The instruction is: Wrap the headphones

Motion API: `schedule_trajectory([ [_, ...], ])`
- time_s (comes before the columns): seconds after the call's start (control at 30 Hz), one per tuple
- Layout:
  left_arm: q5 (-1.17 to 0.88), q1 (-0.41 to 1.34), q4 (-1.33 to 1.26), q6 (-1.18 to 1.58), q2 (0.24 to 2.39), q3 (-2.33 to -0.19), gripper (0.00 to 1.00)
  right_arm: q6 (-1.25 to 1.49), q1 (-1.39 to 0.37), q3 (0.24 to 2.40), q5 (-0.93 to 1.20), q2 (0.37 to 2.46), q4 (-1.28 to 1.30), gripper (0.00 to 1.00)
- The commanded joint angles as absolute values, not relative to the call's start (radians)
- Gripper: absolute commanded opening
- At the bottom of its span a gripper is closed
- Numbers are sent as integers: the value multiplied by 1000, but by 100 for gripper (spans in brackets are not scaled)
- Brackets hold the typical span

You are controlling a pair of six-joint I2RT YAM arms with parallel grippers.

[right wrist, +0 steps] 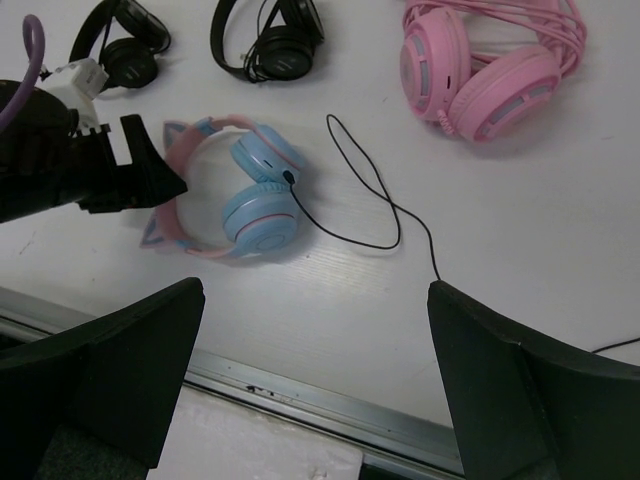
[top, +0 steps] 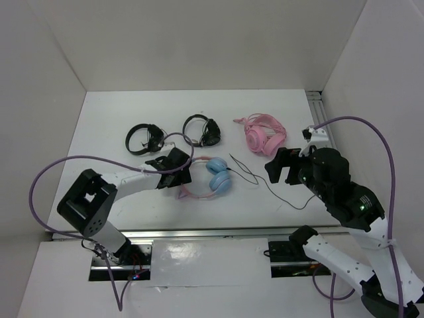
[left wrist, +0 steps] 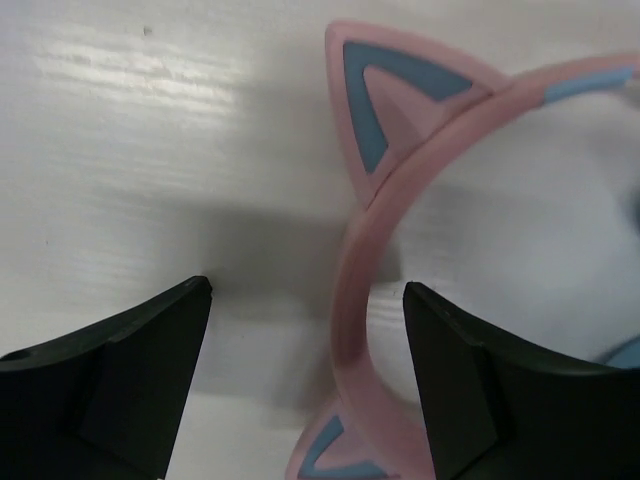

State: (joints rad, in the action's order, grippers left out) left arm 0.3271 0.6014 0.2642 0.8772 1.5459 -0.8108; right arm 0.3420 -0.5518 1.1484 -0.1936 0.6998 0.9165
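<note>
Left gripper [left wrist: 307, 290] jaws apart, straddling pink headband [left wrist: 352, 300] of cat-ear headphones [top: 213, 177]; band close to one finger, not centred. Right gripper [right wrist: 315, 295] jaws wide apart, empty; black cable [right wrist: 372, 195] loose beyond fingertips. Risks: off-centre close skidding thin band sideways; trailing cable snagging.

Pink headphones [top: 266, 135], two black headphones [top: 202, 130]
</note>
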Motion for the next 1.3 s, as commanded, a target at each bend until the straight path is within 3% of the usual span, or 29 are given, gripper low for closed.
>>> schedule_trajectory([
  [0.0,431,620,235,919,1617,-838,90,321,-548,1134,-160,666,838,100],
  [0.13,431,629,225,933,1670,-848,68,310,-548,1134,-150,644,828,100],
  [0.17,422,638,215,942,1671,-838,57,310,-548,1134,-150,644,828,100],
  [0.37,402,678,258,942,1628,-818,32,301,-548,1132,-160,644,830,100],
  [0.4,402,678,279,942,1615,-830,26,301,-548,1132,-160,635,830,100],
  [0.47,429,690,383,951,1583,-860,3,301,-548,1109,-149,635,799,100],
  [0.5,443,690,429,951,1539,-874,0,314,-548,1100,-135,635,787,100],
  [0.73,609,699,837,901,1275,-1090,0,419,-548,843,41,525,328,100],
  [1.0,515,672,1008,738,1046,-1322,0,373,-548,460,329,471,-254,100],
  [1.03,500,672,1023,727,1037,-1344,6,361,-548,448,350,491,-294,98],
  [1.17,500,647,1123,718,1037,-1471,9,321,-548,437,477,635,-474,91],
  [1.27,477,638,1143,696,1013,-1520,9,308,-560,437,523,756,-553,79],
])
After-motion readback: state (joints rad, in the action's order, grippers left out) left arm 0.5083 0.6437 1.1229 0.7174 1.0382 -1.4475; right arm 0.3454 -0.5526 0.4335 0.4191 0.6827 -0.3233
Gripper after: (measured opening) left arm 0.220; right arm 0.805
